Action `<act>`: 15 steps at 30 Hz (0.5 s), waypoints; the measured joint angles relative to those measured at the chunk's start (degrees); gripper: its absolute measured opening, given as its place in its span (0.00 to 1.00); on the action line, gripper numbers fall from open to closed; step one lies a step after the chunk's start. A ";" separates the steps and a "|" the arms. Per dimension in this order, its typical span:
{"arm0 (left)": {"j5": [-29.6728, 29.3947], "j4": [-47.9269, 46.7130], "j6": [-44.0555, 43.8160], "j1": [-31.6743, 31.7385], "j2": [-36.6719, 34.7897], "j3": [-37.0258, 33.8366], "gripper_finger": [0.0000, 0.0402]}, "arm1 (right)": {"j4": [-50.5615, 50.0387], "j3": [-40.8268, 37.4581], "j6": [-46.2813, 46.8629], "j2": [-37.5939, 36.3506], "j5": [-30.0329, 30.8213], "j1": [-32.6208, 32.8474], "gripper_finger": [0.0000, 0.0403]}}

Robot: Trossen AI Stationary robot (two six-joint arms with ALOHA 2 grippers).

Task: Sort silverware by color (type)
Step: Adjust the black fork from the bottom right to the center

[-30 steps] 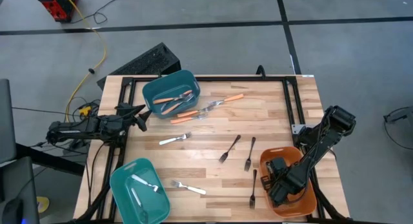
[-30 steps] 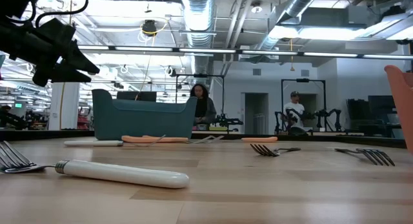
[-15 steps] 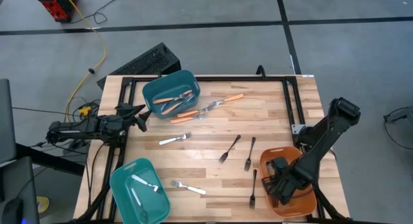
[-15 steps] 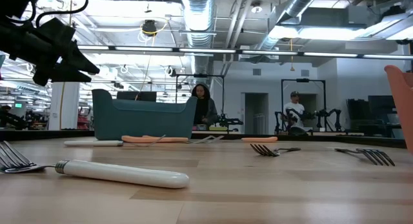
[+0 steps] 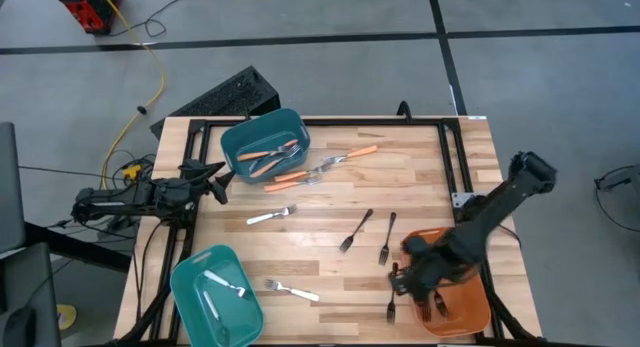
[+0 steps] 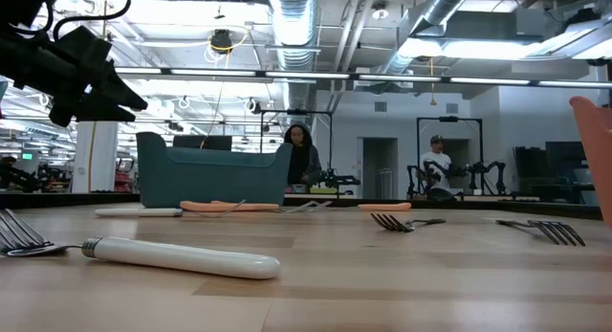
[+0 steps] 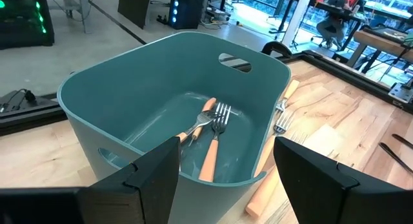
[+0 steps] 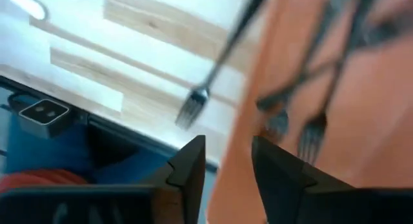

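Note:
Black forks (image 5: 356, 229) (image 5: 386, 237) (image 5: 392, 292) lie flat on the wooden table, and more black forks (image 5: 437, 307) rest in the orange bin (image 5: 470, 305). My right gripper (image 5: 408, 279) hangs above that bin's left rim, pointing down, open with nothing between its fingers (image 8: 229, 172). Orange-handled forks (image 7: 213, 137) lie in the far teal bin (image 5: 262, 147), and others (image 5: 350, 154) lie beside it on the table. White forks (image 5: 270, 217) (image 5: 292, 290) lie on the table, and one (image 5: 225, 284) lies in the near teal bin (image 5: 212, 297). My left gripper (image 5: 215, 177) waits open at the table's left edge, facing the far teal bin.
A black metal frame (image 5: 450, 157) runs along the table's far and side edges. Bare wood lies in the table's middle and at its far right. In the low view a white fork (image 6: 182, 257) lies close in front, and people stand in the room beyond.
My right gripper has risen out of the orange bin and gone toward the table's left, tipping as it went, and now stands over the bin's left rim. The black forks it covered now show in the bin.

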 joint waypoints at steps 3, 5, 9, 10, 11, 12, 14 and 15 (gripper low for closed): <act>0.00 0.01 0.06 -0.01 0.00 0.00 0.58 | -0.36 4.21 -12.51 5.09 -0.04 -4.09 0.28; 0.00 0.01 0.06 0.00 0.01 0.00 0.58 | -0.26 7.84 -20.82 8.43 -0.23 -6.53 0.22; -0.01 0.01 0.06 -0.01 0.00 0.00 0.58 | -3.28 15.58 -37.00 15.31 -1.54 -10.17 0.07; -0.02 0.01 0.06 -0.02 0.00 0.00 0.58 | -5.21 17.50 -40.41 16.96 -1.69 -10.80 0.04; -0.02 0.00 0.06 0.00 -0.01 0.00 0.58 | -7.31 19.30 -43.61 18.52 -2.18 -11.21 0.04; 0.00 -0.01 0.06 -0.02 0.01 0.00 0.58 | -9.32 20.96 -47.33 19.99 -2.80 -11.60 0.04; -0.02 -0.01 0.08 -0.01 -0.01 0.00 0.58 | -12.56 23.79 -56.21 22.94 -3.71 -11.94 0.06; -0.02 -0.01 0.38 0.00 -0.01 0.00 0.58 | -13.38 25.00 -61.03 24.51 -4.08 -11.74 0.07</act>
